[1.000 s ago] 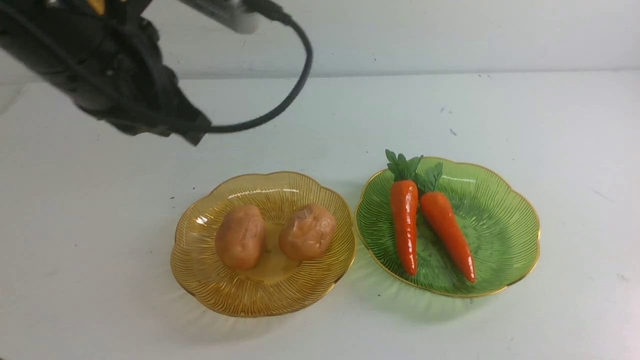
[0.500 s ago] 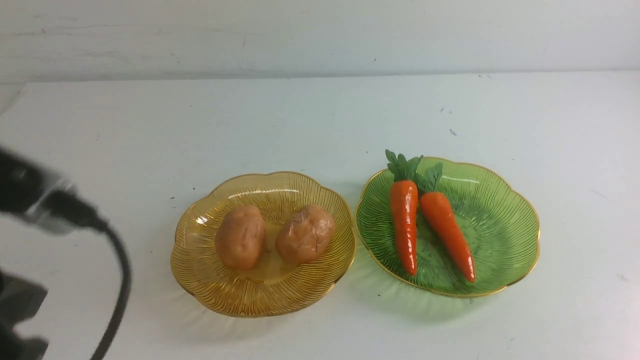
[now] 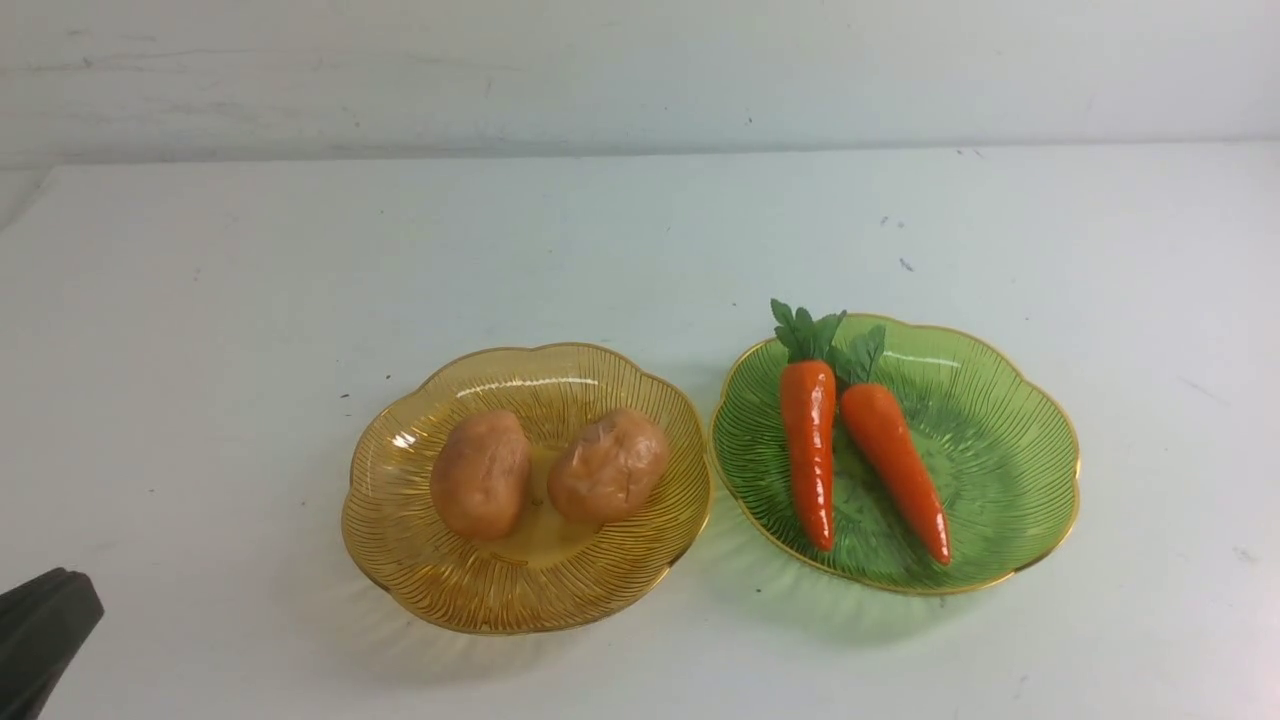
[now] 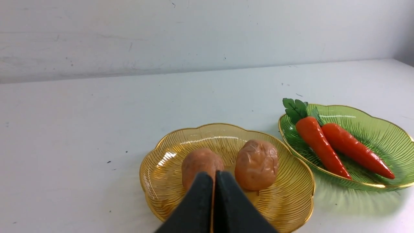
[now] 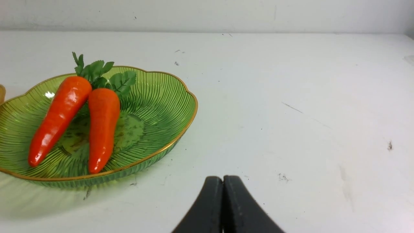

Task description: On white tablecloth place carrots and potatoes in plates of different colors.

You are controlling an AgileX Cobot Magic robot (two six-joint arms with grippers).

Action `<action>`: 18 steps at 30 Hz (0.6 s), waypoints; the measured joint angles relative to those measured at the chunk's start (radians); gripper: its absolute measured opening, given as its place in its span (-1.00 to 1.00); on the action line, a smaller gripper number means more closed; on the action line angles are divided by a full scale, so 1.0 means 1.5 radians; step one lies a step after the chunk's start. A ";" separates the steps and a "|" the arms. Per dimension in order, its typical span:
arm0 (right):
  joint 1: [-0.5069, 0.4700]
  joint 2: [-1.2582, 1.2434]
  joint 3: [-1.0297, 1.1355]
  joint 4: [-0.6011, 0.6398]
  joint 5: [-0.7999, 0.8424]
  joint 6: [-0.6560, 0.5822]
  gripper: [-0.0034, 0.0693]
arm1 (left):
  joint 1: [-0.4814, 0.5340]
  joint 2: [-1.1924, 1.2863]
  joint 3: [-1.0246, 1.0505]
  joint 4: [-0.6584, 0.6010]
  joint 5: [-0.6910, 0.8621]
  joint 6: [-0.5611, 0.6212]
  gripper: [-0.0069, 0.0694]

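Both pincers are clenched on nothing: my left gripper (image 4: 213, 176) ahead of the amber plate (image 4: 161, 168) with two potatoes (image 4: 257, 163), my right gripper (image 5: 223, 181) over bare white tablecloth (image 5: 291, 97). Beside it, two carrots (image 5: 100, 126) lie in the green plate (image 5: 168, 97). All the views show a plain white wall (image 3: 640, 70).

My left gripper (image 4: 213, 176) matte black, two smooth tapered wedge fingers (image 4: 197, 207), my right gripper (image 5: 223, 181) identical, rounded tips
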 joint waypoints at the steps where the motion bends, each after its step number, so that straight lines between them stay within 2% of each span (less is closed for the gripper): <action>1: 0.000 0.000 0.000 0.000 0.000 0.000 -0.95 | 0.000 0.000 0.001 0.001 0.000 0.000 -0.83; 5: 0.000 0.000 0.000 0.000 0.000 0.000 -0.95 | 0.001 -0.001 0.027 -0.012 -0.014 0.035 -0.83; 10: 0.000 0.000 0.000 0.000 0.000 0.000 -0.95 | 0.037 -0.003 0.088 -0.085 -0.048 0.127 -0.83; 15: 0.000 0.000 0.000 0.000 0.000 0.000 -0.95 | 0.159 -0.023 0.165 -0.193 -0.073 0.269 -0.83; 18: 0.000 0.000 0.000 0.000 0.000 0.000 -0.95 | 0.235 -0.044 0.195 -0.205 -0.080 0.308 -0.83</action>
